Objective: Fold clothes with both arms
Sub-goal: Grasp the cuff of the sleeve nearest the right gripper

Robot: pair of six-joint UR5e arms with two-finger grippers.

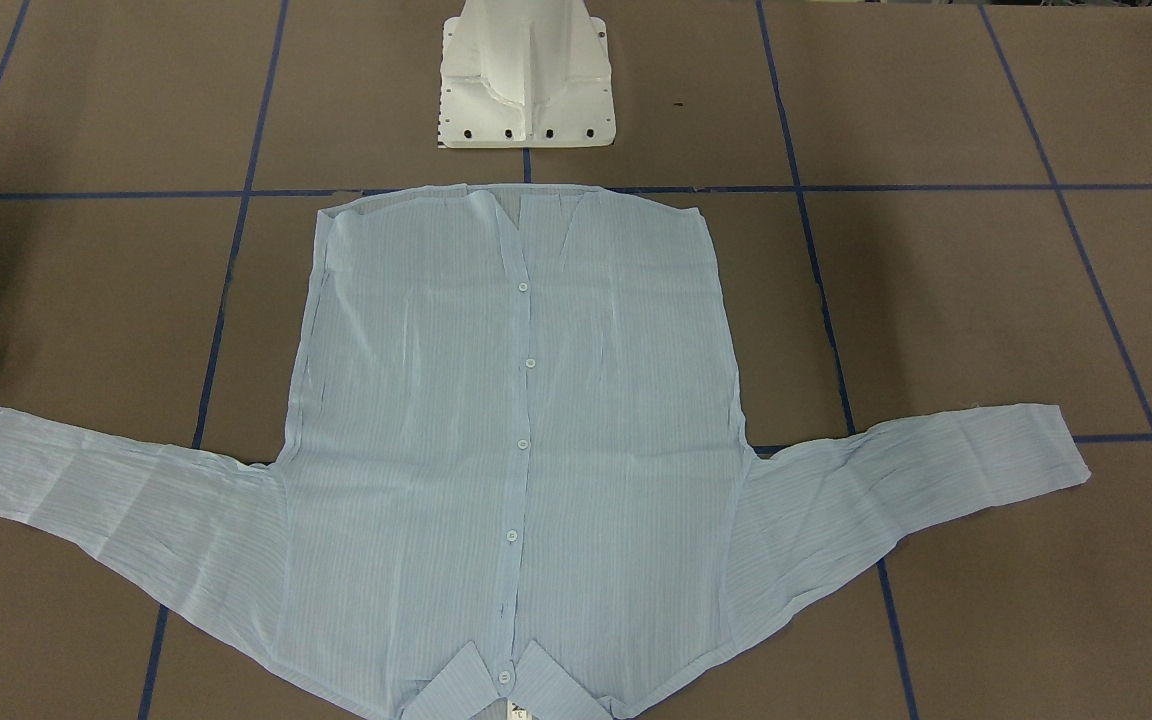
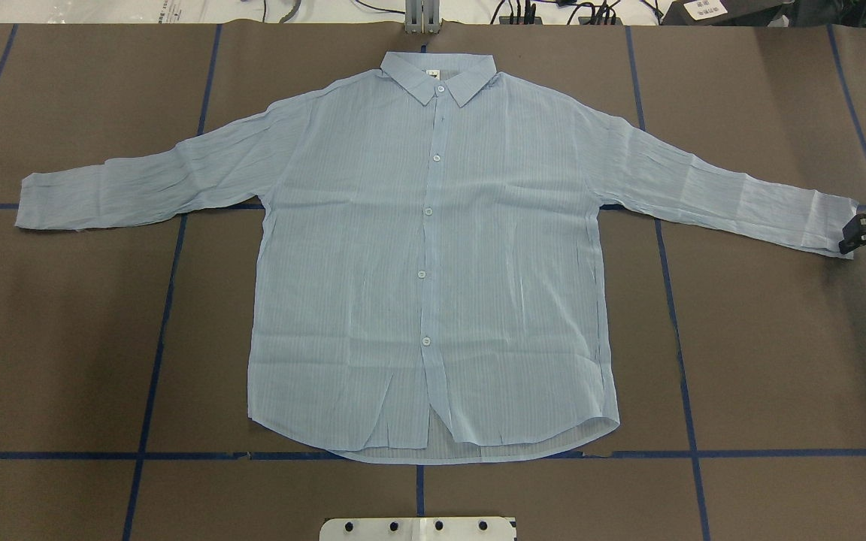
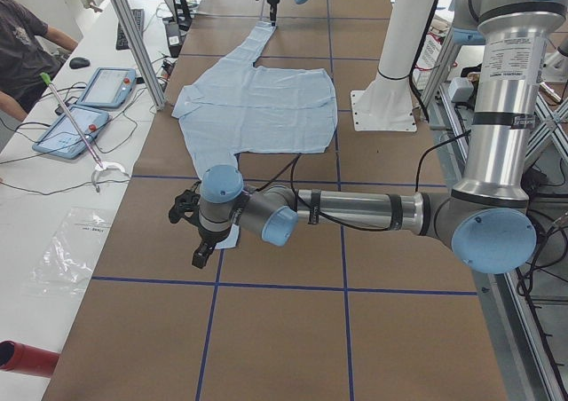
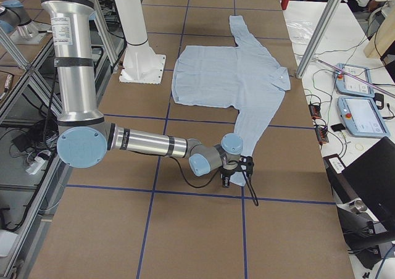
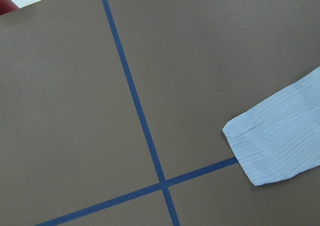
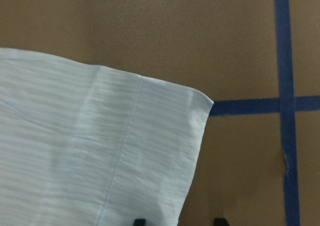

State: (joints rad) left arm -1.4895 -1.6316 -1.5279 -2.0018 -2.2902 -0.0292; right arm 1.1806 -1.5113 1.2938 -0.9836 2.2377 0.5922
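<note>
The pale blue striped shirt (image 2: 433, 263) lies flat and buttoned on the brown table, collar away from the robot's base and both sleeves spread out. My right gripper (image 2: 854, 233) sits low at the end of one sleeve. In the right wrist view its two black fingertips (image 6: 140, 221) stand apart at either side of that cuff's (image 6: 125, 151) edge, so it is open. My left gripper (image 3: 197, 237) hovers by the other sleeve's end. The left wrist view shows that cuff (image 5: 280, 146) but no fingers, but this gripper is open.
The white pedestal base (image 1: 526, 80) stands just behind the shirt's hem. Blue tape lines (image 2: 170, 300) grid the table. A side bench with two tablets (image 3: 89, 108), a person (image 3: 22, 55) and metal posts runs along the collar side. A red cylinder (image 3: 27, 358) lies near it.
</note>
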